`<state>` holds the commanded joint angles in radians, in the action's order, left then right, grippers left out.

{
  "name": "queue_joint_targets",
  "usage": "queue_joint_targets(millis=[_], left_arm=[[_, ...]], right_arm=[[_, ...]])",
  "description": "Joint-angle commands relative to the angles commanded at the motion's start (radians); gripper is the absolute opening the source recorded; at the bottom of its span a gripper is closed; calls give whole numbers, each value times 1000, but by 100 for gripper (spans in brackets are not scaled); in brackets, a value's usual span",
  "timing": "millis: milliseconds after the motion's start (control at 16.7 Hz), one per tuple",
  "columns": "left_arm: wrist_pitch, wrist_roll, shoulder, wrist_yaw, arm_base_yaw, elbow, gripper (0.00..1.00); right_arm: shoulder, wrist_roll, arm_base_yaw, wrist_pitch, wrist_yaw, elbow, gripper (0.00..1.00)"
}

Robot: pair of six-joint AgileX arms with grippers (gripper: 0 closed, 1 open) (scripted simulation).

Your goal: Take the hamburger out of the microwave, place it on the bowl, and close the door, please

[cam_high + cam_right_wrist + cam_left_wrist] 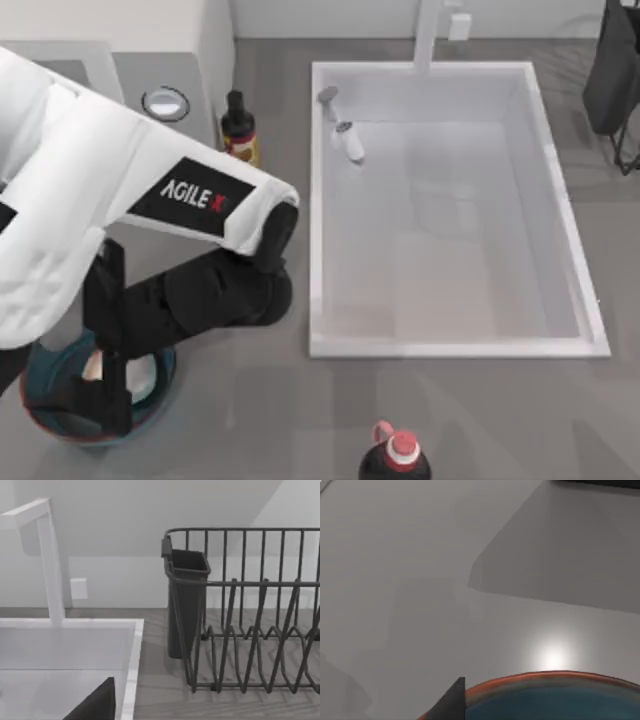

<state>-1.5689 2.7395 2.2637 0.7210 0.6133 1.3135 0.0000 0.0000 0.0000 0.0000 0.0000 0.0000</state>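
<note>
Left claw point(105, 385) over round, glossy teal bowl point(40, 415), reddish-rimmed.

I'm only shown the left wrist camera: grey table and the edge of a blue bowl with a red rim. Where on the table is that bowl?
Observer: At the top view's lower left corner, with the left gripper right over the bowl.
Operator: Is anything in it?
Observer: A pale rounded lump, probably the hamburger, lies inside beside the gripper; the arm covers much of it.
Operator: And the other arm?
Observer: The right gripper is over by the white sink, facing a black dish rack.
</note>
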Motion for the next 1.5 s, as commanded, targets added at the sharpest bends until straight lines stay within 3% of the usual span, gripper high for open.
queue_joint_targets(millis=[360,1080,1500], left_arm=[[220,-443,-386,-140,-109,-187,100],[983,-1816,-1542,-538,-432,-840,100],[1396,-2491,-2072,-683,-567,-1179,100]], right_arm=[[0,0,0,0,0,0,100],[0,0,0,0,0,0,100],[0,0,0,0,0,0,100]])
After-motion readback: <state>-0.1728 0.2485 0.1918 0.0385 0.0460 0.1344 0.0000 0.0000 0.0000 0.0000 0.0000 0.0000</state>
